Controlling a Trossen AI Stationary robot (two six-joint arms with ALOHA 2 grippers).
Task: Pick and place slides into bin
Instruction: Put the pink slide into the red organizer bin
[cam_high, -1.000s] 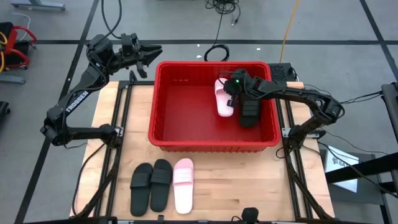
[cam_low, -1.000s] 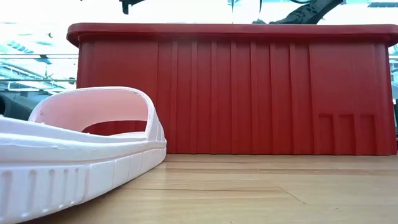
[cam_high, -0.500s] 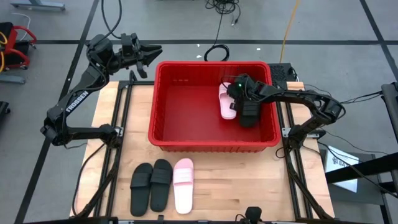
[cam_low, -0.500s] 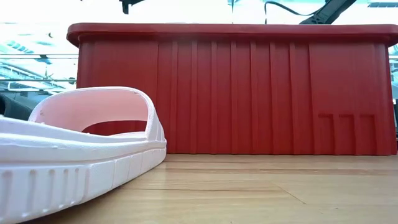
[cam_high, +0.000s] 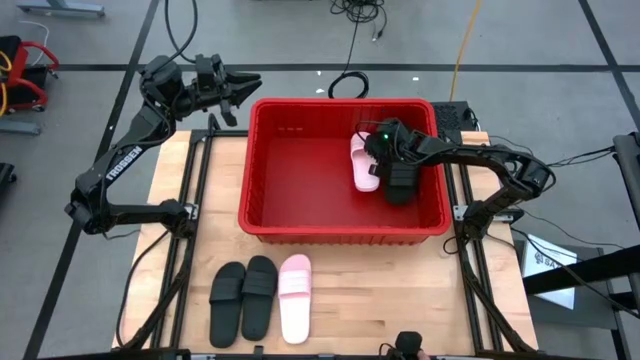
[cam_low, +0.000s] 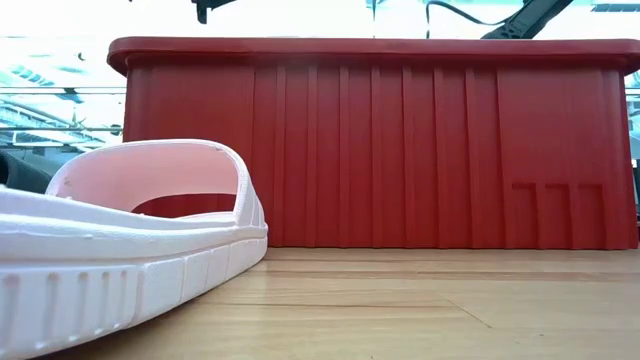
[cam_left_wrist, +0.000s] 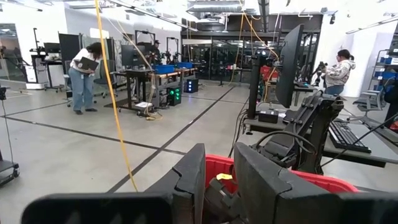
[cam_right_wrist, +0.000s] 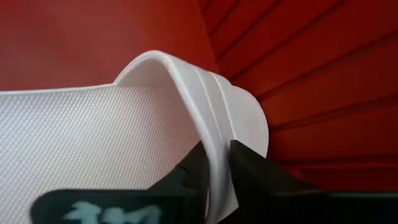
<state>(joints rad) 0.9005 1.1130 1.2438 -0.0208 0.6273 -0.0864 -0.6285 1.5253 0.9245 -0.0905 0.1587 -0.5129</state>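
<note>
From my remote seat I saw the left arm parked off the table's far left corner, its left gripper (cam_high: 238, 92) raised just outside the bin's far left corner, fingers spread, nothing between them; its wrist view looked past the fingers (cam_left_wrist: 191, 180) over the bin's red rim (cam_left_wrist: 219, 163) into the room, where a person (cam_left_wrist: 83, 73) stood by a bench and another person (cam_left_wrist: 339, 70) sat farther off. At the table's near edge three slides lay side by side, toes pointing away: a black slide (cam_high: 227, 296), a second black slide (cam_high: 259, 292) touching it, then a pink slide (cam_high: 294, 295), which filled the low view's foreground (cam_low: 130, 240). The bin (cam_high: 262, 180) sat at the table's middle toward the far edge, its ribbed wall (cam_low: 380, 150) across the low view. Inside it, toward the right wall, a pink slide in the bin (cam_high: 364, 164) lay next to a black slide in the bin (cam_high: 401, 182); whether another lay under it I couldn't tell. The right arm reached in from the table's right edge, and the right gripper (cam_high: 376, 148) was down at the pink one's far end; the right wrist view showed its fingers (cam_right_wrist: 249, 177) pinching that slide's strap (cam_right_wrist: 214, 118) at its edge, red wall close behind.
</note>
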